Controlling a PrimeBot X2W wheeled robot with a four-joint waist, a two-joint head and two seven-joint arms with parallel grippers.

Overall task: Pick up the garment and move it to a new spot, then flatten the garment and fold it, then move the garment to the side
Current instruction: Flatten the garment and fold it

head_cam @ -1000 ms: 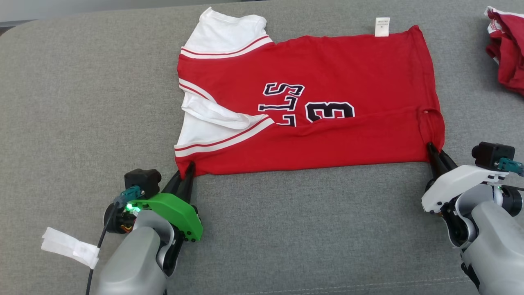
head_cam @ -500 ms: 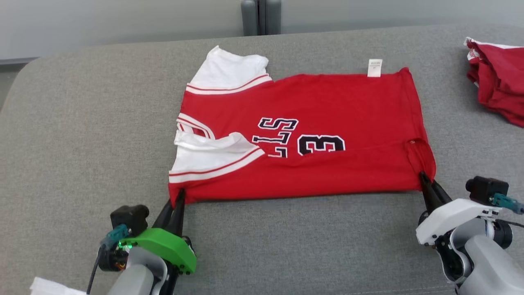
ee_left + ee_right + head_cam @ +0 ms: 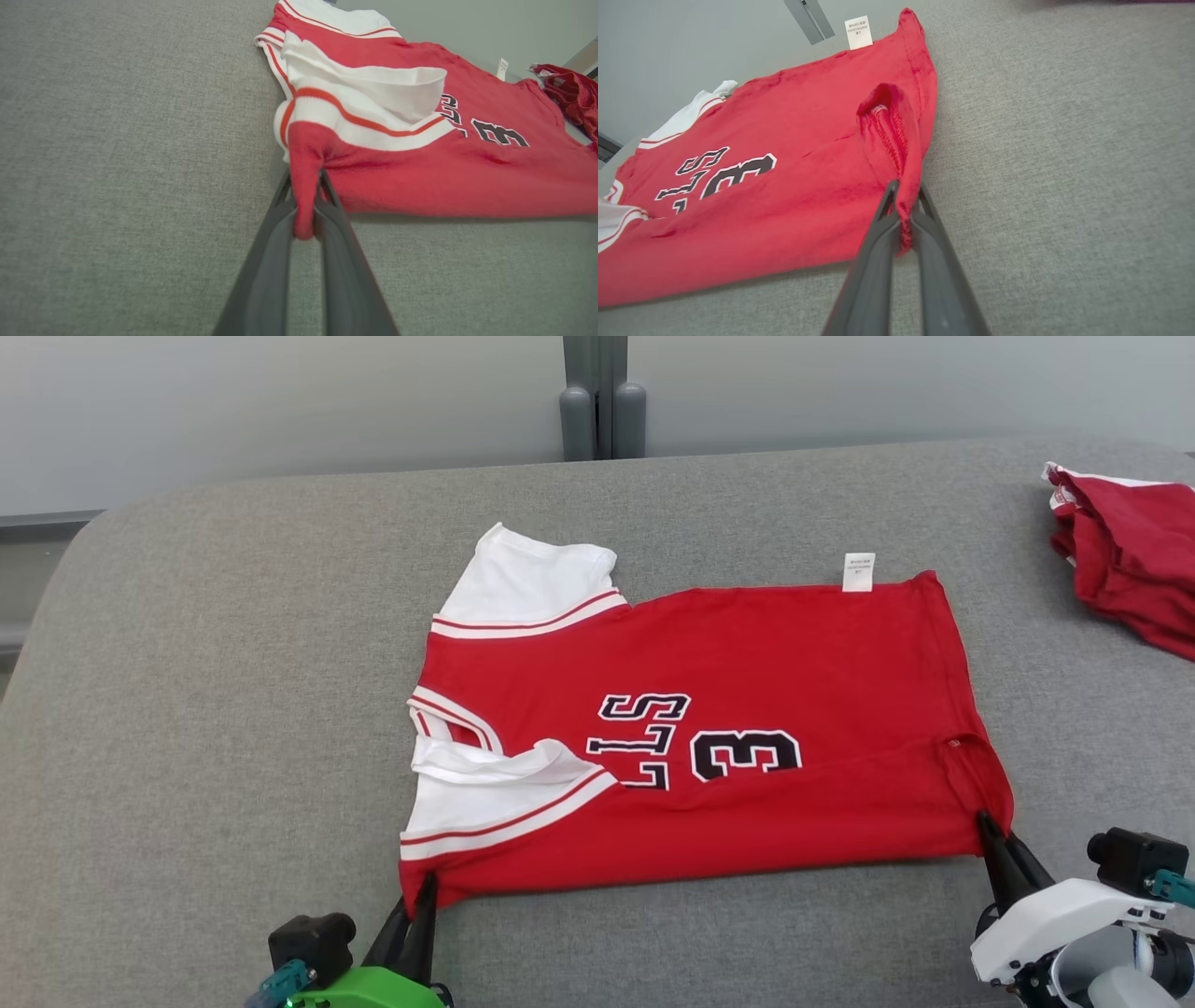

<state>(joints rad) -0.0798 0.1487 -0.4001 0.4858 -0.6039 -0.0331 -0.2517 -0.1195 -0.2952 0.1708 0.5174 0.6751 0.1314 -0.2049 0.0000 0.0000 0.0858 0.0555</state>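
L pincer [image 3: 428, 889], lower left, just closed on red jersey [image 3: 766, 653] near corner; R pincer [image 3: 986, 823], lower right, clamps hem corner. 2 corners held: about to let go of both.

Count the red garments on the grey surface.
2. A red and white jersey lies spread in the middle. A crumpled red pile sits at the far right edge, partly cut off, so it may hold more than one.
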